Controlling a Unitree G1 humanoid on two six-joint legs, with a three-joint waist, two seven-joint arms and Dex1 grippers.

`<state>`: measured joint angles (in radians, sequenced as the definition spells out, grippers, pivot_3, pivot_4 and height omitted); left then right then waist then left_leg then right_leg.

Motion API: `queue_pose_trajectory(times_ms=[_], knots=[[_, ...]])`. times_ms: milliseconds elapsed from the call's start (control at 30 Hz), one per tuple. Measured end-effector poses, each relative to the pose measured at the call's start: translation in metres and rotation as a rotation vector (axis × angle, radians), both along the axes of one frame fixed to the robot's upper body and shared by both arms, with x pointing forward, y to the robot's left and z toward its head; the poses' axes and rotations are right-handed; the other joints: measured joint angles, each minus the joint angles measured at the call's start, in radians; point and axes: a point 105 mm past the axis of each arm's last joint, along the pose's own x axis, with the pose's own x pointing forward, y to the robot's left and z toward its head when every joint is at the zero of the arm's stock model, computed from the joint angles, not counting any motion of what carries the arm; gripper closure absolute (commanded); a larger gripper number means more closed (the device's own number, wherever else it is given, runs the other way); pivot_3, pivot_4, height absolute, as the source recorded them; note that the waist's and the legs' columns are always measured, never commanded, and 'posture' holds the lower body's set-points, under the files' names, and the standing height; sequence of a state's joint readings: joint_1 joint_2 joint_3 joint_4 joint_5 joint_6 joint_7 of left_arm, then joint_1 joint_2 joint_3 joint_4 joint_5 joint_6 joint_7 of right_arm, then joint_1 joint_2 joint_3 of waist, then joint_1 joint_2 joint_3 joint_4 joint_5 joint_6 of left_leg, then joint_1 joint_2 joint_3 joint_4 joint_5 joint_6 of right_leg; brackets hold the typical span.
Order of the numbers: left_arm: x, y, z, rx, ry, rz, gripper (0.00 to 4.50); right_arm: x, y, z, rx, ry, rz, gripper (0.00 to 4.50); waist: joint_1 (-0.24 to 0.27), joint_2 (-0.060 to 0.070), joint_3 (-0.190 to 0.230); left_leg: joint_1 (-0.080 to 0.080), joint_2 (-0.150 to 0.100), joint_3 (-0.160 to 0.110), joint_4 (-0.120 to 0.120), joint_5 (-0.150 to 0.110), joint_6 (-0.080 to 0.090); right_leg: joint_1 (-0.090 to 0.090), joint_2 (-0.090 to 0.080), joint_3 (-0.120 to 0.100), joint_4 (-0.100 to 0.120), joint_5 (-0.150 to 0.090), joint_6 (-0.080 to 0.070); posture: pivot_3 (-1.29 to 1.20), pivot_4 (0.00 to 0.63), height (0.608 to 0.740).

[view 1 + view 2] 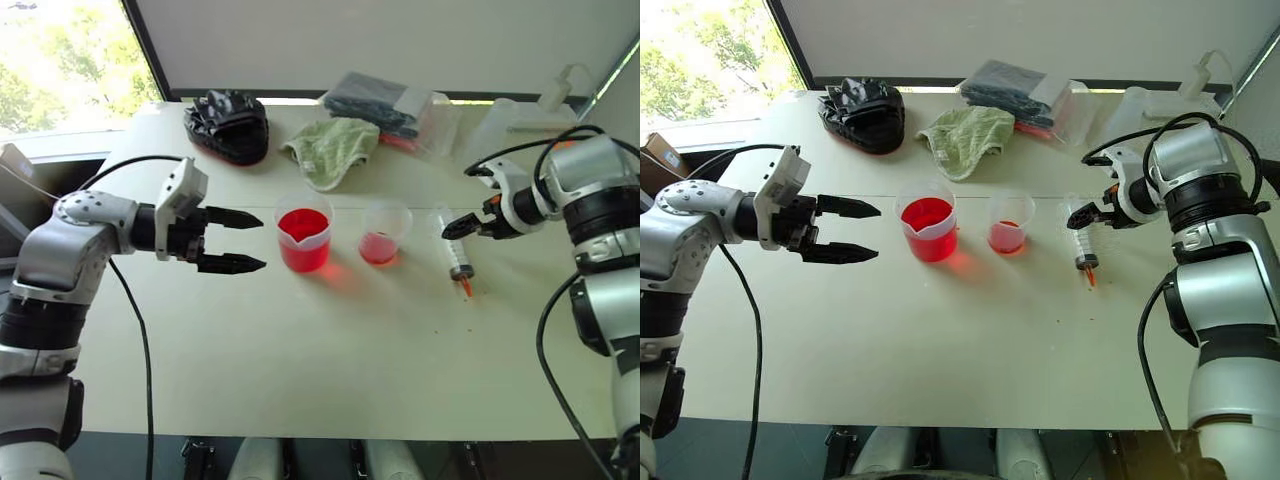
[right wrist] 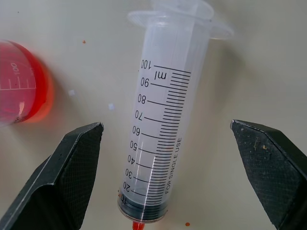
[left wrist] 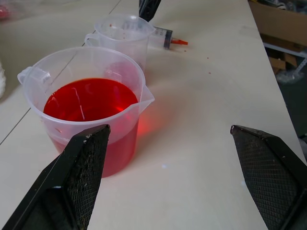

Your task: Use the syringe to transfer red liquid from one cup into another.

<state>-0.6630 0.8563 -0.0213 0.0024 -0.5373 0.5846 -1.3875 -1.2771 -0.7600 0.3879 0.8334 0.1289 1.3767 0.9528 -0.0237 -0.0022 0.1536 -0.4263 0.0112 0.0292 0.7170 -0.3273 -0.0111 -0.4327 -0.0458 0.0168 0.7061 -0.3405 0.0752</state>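
While right gripper (image 2: 165,143) hangs jaws wide over syringe (image 2: 163,129), you are at pickup step, nothing held. Syringe lies flat on table (image 1: 330,360), plunger in, just right of smaller cup (image 1: 383,232). Spouted beaker (image 1: 303,233) holds most red liquid (image 3: 91,98). Left gripper (image 1: 233,240) open beside beaker. Next: lower, straddle barrel, close.

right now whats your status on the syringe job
Both grippers open, empty: left gripper beside spouted beaker, right gripper over syringe. Syringe flat on table, plunger in. Nothing in the way.
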Motion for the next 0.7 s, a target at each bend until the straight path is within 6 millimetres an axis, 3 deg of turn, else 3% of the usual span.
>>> queue_pose_trajectory(times_ms=[267,700], knots=[[-0.003,-0.001,-0.003,-0.003,0.008,0.007,0.28,0.011,0.006,0.002,-0.037,-0.020,0.005,0.06,0.002,0.000,0.000,0.000,0.000,0.000,0.000,0.000,0.000,0.000,0.000,0.000,0.001,0.000,0.000,0.00,0.150,0.711],[-0.006,-0.002,0.000,-0.007,-0.017,0.028,0.28,0.016,-0.001,-0.018,-0.151,0.010,-0.017,0.06,-0.009,0.000,0.000,0.000,0.000,0.000,0.001,0.000,0.000,-0.001,0.000,0.000,0.008,0.000,0.000,0.00,0.150,0.711]])
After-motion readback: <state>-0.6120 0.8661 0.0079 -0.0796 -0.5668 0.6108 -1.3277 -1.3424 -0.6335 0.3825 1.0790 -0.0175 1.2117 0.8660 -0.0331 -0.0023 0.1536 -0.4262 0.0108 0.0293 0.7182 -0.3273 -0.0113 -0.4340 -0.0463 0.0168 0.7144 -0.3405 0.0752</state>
